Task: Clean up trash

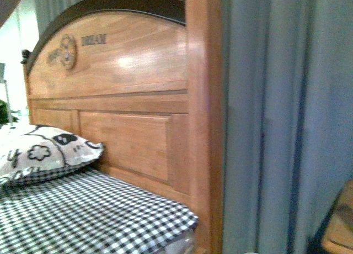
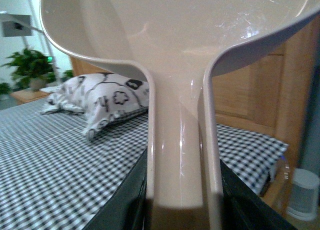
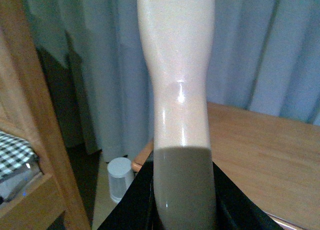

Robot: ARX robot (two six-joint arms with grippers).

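Our left hand (image 2: 182, 197) grasps the dustpan (image 2: 175, 40), our right hand (image 3: 182, 195) a pale handle (image 3: 177, 65); no trash shows ahead, so we search next.

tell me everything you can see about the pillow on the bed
The pillow is soft fabric, white with black outlined shapes like flowers or clouds, and checked along its lower edge. Plump and a little creased, it lies on the checked bedsheet at the head of the bed, one corner towards the wooden headboard; whether it touches the wood is unclear. Nothing rests on it.
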